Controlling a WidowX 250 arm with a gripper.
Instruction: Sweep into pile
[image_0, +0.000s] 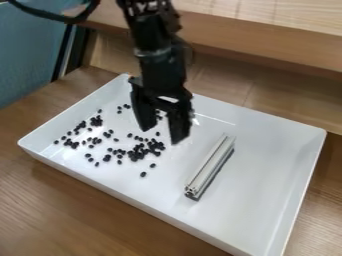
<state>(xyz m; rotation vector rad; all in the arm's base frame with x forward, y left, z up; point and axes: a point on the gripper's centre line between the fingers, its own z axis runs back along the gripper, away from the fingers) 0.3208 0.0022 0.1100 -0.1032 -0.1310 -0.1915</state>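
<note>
The black gripper (162, 134) hangs over the upper middle of the white tray, its two fingers apart with nothing between them. Scattered black beans (139, 151) cover the tray's left half, with a denser cluster just below the gripper and looser ones farther left. Some beans are partly hidden behind the fingers. To the gripper's lower right, a silver metal bar (212, 165) with a dark lower side lies slantwise in the tray, apart from the beans and from the gripper.
Raised walls surround the white tray (127, 192), which stands on a brown wooden table (60, 210). Behind it runs a wooden ledge (267, 45). A blue panel (30, 55) stands at the upper left, with a black cable crossing above it.
</note>
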